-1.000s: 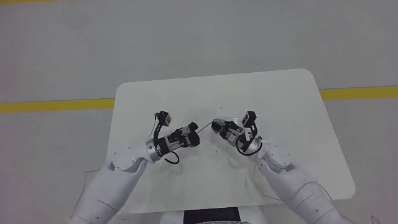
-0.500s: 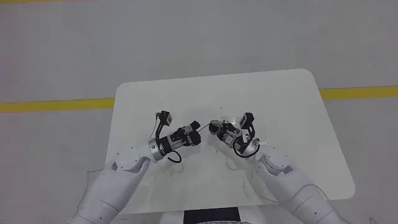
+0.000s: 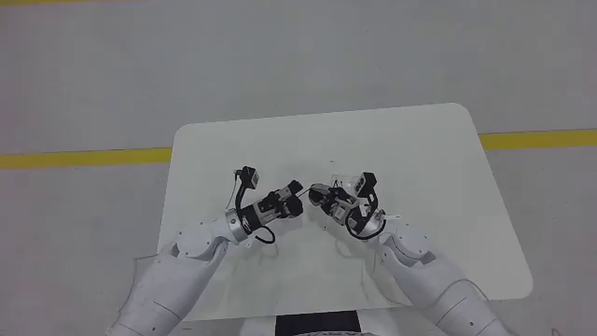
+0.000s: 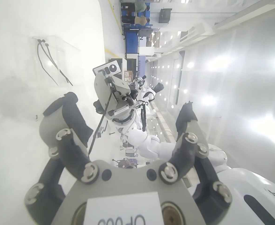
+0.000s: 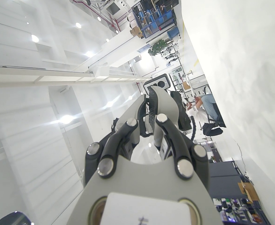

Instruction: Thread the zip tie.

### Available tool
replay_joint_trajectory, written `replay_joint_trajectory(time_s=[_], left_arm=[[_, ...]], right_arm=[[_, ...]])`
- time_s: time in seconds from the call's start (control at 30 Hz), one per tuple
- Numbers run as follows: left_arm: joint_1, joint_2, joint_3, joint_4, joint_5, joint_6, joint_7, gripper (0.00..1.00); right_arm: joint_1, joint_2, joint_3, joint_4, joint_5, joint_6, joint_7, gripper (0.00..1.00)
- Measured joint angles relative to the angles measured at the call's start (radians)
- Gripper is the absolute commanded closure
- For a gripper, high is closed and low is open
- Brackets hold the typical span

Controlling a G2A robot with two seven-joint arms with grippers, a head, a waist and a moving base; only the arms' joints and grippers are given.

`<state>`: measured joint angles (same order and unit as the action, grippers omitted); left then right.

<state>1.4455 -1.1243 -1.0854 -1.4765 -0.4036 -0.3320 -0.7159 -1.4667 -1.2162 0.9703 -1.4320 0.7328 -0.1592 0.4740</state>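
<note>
Top: left claw point(image 3: 292, 198) and right claw point(image 3: 317, 194) tip to tip over table point(image 3: 420, 149) centre.
Left wrist: left claw spread wide; zip tie point(image 4: 99, 127) above table, pinched in right claw.
Right wrist: right claw closed.

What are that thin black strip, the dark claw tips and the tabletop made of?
The zip tie looks like thin black plastic, likely nylon: a slim, nearly straight strip. The fingertips of the left gripper look like matte black rubbery pads on riveted grey metal. The table looks smooth, white, maybe laminate.
</note>
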Motion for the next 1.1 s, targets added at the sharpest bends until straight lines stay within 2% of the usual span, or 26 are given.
replay_joint_trajectory(time_s=[0.07, 0.1, 0.17, 0.23, 0.3, 0.53, 1.1], left_arm=[[-0.001, 0.001, 0.002, 0.0, -0.001, 0.001, 0.003, 0.0], [-0.001, 0.001, 0.003, 0.001, -0.002, 0.004, 0.002, 0.13], [-0.004, 0.002, 0.004, 0.002, -0.002, 0.01, -0.002, 0.29], [-0.006, 0.003, 0.004, 0.003, -0.003, 0.015, -0.006, 0.43], [-0.006, 0.005, 0.004, 0.004, -0.002, 0.017, -0.008, 0.5], [-0.007, 0.008, 0.005, 0.001, 0.005, 0.019, 0.0, 0.56], [-0.018, 0.014, 0.021, 0.001, 0.018, 0.025, -0.009, 0.64]], right_arm=[[-0.002, 0.0, 0.002, -0.003, -0.021, 0.001, -0.01, 1.0], [-0.003, 0.0, 0.002, -0.004, -0.035, 0.001, -0.016, 1.0], [-0.004, 0.0, 0.002, -0.008, -0.063, 0.002, -0.028, 1.0], [-0.005, 0.0, 0.003, -0.012, -0.091, 0.002, -0.036, 1.0], [-0.006, 0.0, 0.005, -0.015, -0.115, 0.003, -0.043, 1.0], [-0.014, 0.002, 0.012, -0.03, -0.191, 0.011, -0.063, 1.0], [-0.032, -0.001, 0.028, -0.054, -0.213, 0.02, -0.051, 1.0]])
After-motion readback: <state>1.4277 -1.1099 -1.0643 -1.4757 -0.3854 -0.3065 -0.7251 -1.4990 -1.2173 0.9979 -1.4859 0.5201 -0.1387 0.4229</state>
